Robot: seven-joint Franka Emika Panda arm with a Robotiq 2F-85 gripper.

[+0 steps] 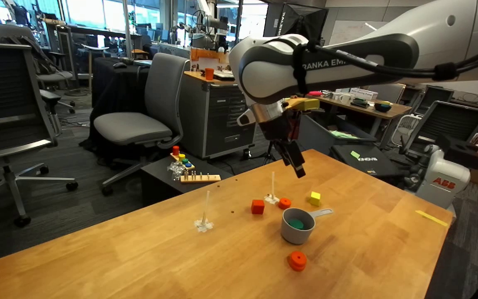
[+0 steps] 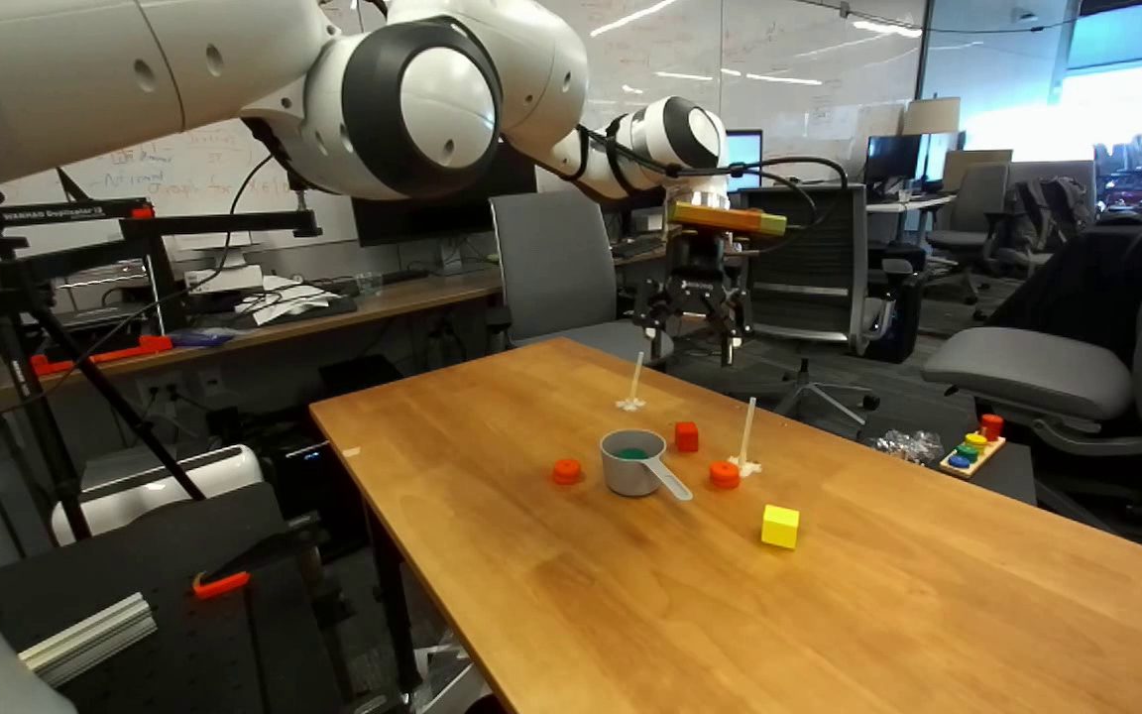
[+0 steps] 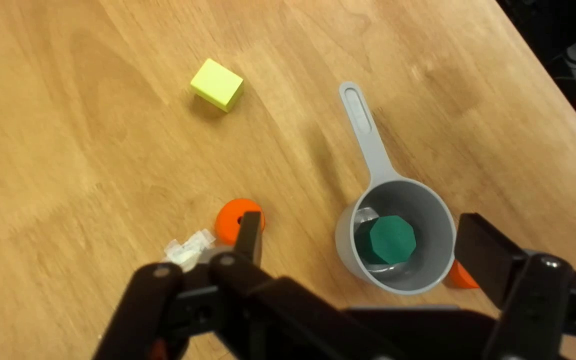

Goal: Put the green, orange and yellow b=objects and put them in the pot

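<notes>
The grey pot (image 3: 403, 185) with a long handle stands upright on the table, and the green object (image 3: 393, 240) lies inside it. On the handle side of the pot, apart from it, sits the yellow block (image 3: 216, 84). One orange disc (image 1: 284, 203) with a centre hole is beside a wooden peg. Another orange piece (image 1: 297, 261), round and ridged, lies on the opposite side of the pot; a finger partly hides it in the wrist view. My gripper (image 3: 361, 224) hangs above the table over the pot, jaws wide apart with nothing between them, also seen in both exterior views.
Two thin upright pegs, a near peg (image 1: 206, 207) and a far peg (image 1: 272, 185), are taped to the table (image 1: 139, 257). A red-orange cube (image 2: 686, 436) sits between the pot and the pegs. A side table with a toy board (image 2: 972, 454) stands beyond the table edge.
</notes>
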